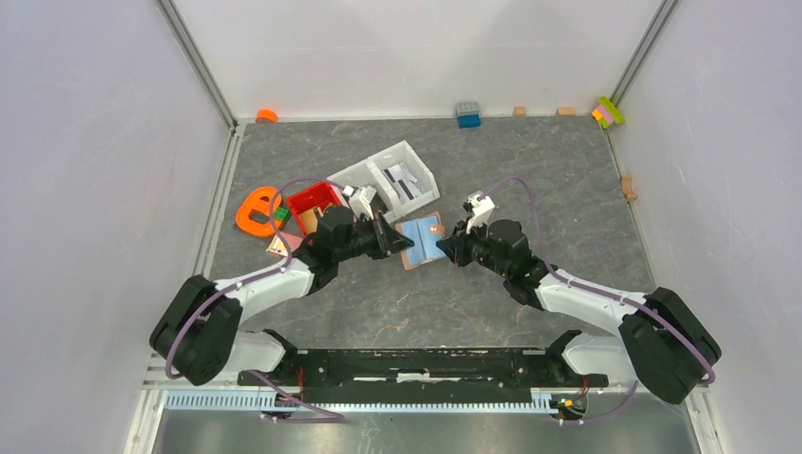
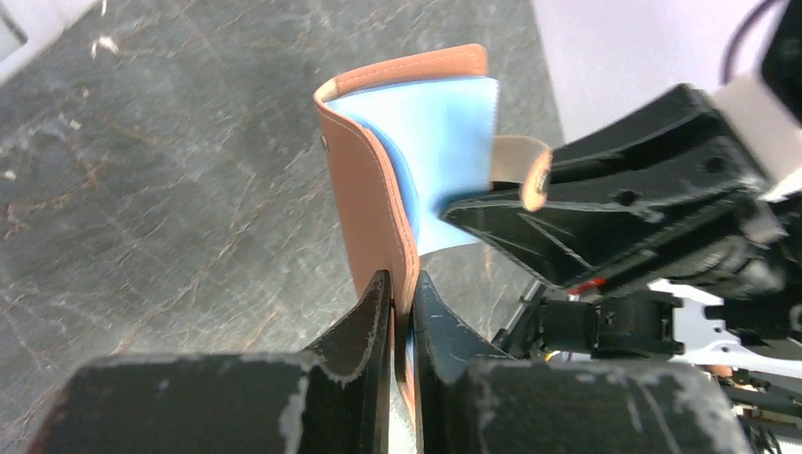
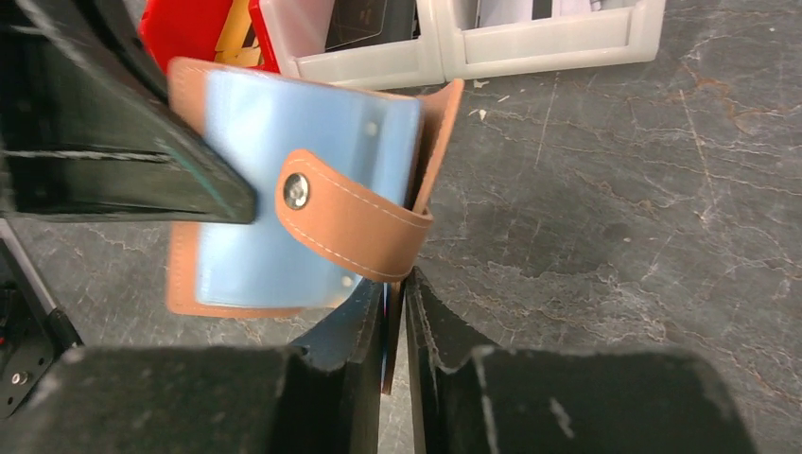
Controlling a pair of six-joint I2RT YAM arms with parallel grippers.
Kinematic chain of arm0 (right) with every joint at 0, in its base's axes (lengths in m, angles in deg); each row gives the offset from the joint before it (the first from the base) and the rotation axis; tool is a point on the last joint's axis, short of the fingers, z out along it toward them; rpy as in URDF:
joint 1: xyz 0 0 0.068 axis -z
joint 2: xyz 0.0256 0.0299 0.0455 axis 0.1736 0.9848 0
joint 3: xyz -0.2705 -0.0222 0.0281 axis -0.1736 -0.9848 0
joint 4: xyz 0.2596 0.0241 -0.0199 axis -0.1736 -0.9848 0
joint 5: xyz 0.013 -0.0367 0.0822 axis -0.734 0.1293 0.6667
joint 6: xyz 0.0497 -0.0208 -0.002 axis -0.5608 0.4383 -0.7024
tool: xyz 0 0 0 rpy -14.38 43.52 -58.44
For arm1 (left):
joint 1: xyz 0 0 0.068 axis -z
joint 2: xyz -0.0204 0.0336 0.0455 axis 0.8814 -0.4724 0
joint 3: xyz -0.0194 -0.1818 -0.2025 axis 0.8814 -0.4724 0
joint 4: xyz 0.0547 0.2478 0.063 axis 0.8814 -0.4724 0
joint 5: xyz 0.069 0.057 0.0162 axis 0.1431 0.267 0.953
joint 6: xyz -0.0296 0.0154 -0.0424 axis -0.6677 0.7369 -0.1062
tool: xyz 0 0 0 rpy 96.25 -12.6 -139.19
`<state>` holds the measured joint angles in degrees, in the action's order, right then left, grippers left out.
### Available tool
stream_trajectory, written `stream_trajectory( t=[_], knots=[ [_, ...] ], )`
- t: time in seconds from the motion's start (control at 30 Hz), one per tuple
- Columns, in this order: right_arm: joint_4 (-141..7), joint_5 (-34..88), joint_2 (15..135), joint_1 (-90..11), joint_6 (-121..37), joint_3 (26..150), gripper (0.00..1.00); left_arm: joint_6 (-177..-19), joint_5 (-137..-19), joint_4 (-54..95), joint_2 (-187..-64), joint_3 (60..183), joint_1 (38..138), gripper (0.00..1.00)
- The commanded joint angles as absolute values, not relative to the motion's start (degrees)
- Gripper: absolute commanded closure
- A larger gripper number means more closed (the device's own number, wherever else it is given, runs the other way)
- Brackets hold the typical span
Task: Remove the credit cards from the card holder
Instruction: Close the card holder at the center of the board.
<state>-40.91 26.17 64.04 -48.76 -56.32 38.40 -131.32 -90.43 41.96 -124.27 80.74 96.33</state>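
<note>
Pinching the left edge of the card holder (image 1: 423, 242), the left gripper (image 2: 402, 284) is pressed tight on the leather. The holder is held open between both arms, pale blue inner leaf (image 2: 444, 142) showing, while the right gripper (image 3: 395, 284) clamps its right flap.

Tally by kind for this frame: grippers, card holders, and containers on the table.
Grippers: 2, the left gripper and the right gripper
Card holder: 1
Red bin: 1
White divided tray: 1
Total: 5
</note>
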Motion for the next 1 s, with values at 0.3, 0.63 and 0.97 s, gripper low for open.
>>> stream_trajectory(
  t=[0.3, 0.63, 0.97],
  knots=[
    [-35.8, 39.1, 72.7, -49.2, -58.3, 43.0, 0.68, -128.0, -96.2, 37.8, -142.9, 89.8, 96.7, 0.98],
    [-34.3, 42.0, 81.8, -49.2, -60.9, 45.1, 0.67, -126.7, -99.1, 33.2, -151.9, 95.7, 97.4, 0.8],
    [-36.1, 38.8, 81.2, -49.2, -60.8, 45.0, 0.64, -121.5, -86.7, 20.3, -141.6, 95.9, 97.3, 0.58]
  ],
)
